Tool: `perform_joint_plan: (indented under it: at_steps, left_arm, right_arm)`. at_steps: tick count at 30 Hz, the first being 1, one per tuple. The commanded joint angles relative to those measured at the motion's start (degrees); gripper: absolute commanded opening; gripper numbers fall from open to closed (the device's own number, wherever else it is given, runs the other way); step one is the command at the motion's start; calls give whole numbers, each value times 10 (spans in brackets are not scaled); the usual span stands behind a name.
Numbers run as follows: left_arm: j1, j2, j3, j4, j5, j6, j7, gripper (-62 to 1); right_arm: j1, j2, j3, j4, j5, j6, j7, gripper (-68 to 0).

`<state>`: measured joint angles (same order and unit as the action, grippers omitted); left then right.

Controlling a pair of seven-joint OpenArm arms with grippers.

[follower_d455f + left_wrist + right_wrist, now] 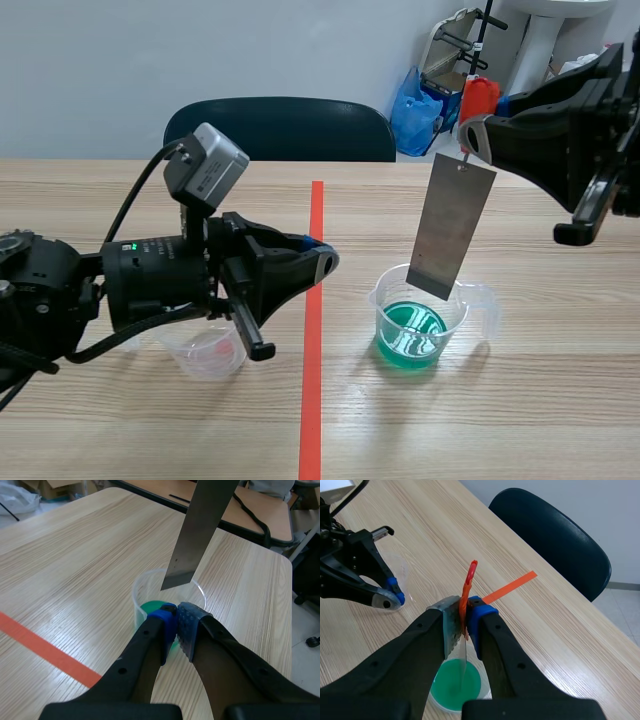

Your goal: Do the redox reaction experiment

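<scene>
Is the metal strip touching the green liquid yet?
Apart. The scene view shows the metal strip's whole lower edge hanging clear above the green liquid in the cup.

A dark blue chair stands at the far edge of the wooden table, beyond the left gripper, and a blue plastic bag sits past the table, behind the right gripper.

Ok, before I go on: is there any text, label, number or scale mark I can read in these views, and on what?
No readable text in any view.
The metal strip: bare, no marking.
The beaker holding green liquid: no scale marks visible.
The small clear cup: no marks visible.
The wrist camera on the left arm: no readable label.
The blue bag behind the table: any print is too small to tell.
</scene>
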<state>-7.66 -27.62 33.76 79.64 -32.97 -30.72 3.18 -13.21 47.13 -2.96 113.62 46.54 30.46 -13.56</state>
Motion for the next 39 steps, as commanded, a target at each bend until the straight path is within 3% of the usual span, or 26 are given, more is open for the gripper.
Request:
perform_joint_plan:
  at_steps: [1, 16, 39]
  left_arm:
    - [-15, 16, 4, -9, 2, 2, -7, -582]
    - [-61, 106, 34, -78, 40, 15, -2, -582]
    - [-66, 108, 36, -81, 41, 15, -3, -582]
  right_arm:
    - [8, 2, 4, 4, 6, -4, 8, -669]
    - [8, 2, 4, 4, 6, -4, 6, -669]
    - [8, 2, 4, 4, 6, -4, 6, -669]
